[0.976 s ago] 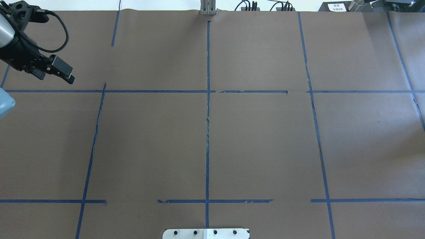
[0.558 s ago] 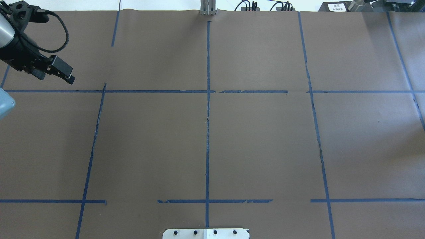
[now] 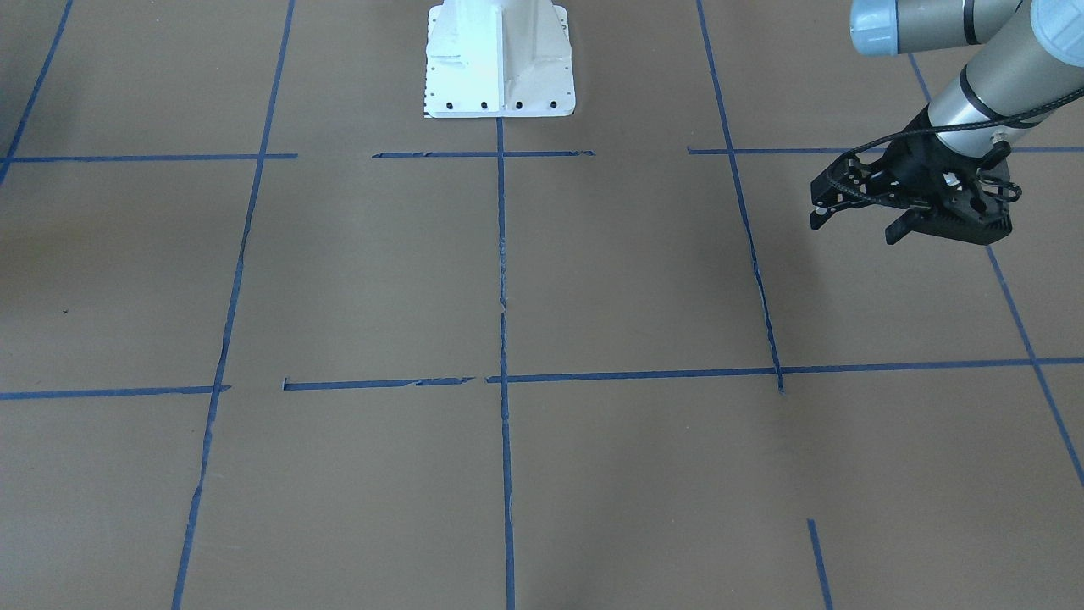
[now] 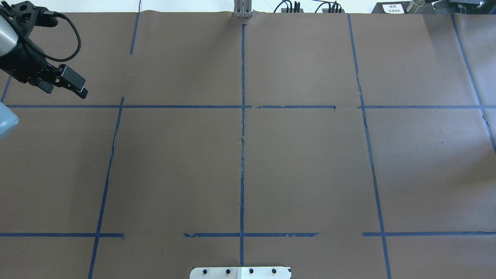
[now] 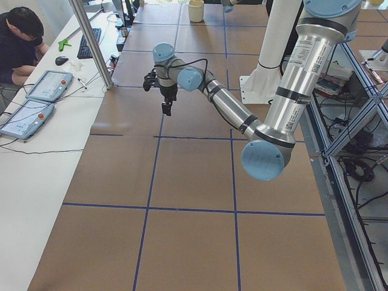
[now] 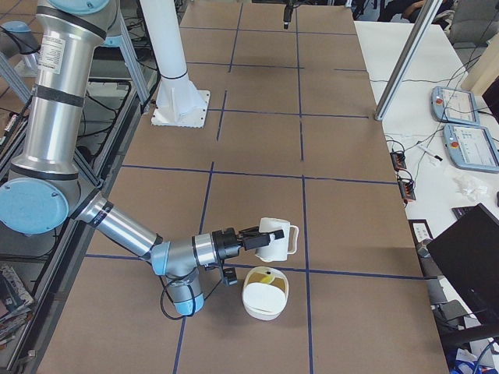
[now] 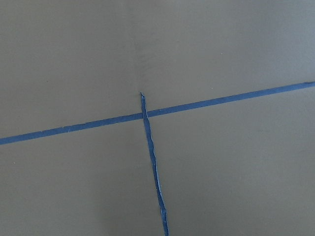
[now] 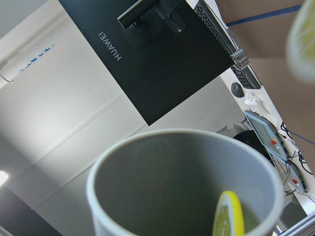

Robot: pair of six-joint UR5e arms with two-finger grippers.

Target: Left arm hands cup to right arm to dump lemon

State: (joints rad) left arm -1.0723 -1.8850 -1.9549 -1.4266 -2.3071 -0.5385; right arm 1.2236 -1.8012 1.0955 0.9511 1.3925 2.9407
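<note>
My right pincer (image 6: 251, 239) met the tilted white ceramic mug (image 6: 273, 235), grey inside; I could not tell its grip. A yellow lemon slice (image 8: 229, 216) lay inside the mug. My left pincer (image 3: 853, 229) hung released above the brown surface (image 3: 593, 280).

The white cup (image 6: 274, 238), its loop handle pointing right, is held above the table at the lower centre of the right-side view. In the right wrist view, 1 yellow lemon (image 8: 229, 216) slice lies inside its grey interior, against the rim at lower right.
</note>
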